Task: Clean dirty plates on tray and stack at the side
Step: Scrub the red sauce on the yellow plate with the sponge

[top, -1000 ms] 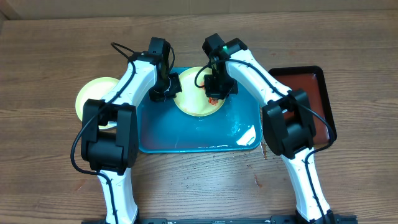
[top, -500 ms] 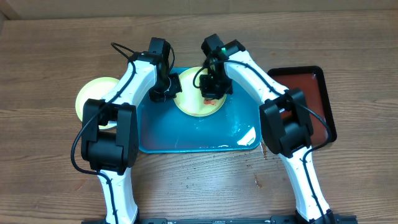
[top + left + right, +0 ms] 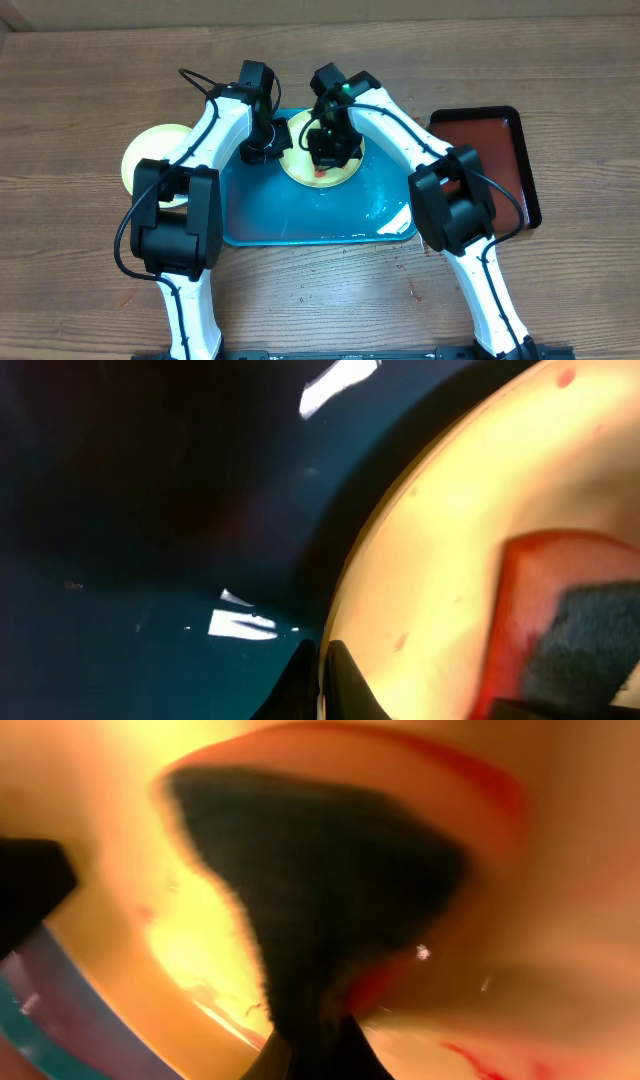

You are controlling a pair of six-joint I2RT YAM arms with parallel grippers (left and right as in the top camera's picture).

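On the far half of the blue tray (image 3: 300, 225): one yellow-green plate (image 3: 298, 168), red smears visible. Jaws of left gripper (image 3: 266, 152) pinched on its left rim. Jaws of right gripper (image 3: 328, 152) clamped on dark sponge (image 3: 320, 890), pressed against plate. Second plate (image 3: 140, 155) sits on table (image 3: 80, 80), left of tray.

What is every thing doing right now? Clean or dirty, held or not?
Pale yellow-green round plate on tray: red smears, dirty.
Red sponge, dark scrubbing side: pressed on that plate.
Left gripper: jaws shut on that plate's rim.
Right gripper: jaws shut on sponge.
Large turquoise plastic tray: wet-looking.
Second yellow-green plate, beside tray: looks clean.
Dark red-brown tray: untouched.
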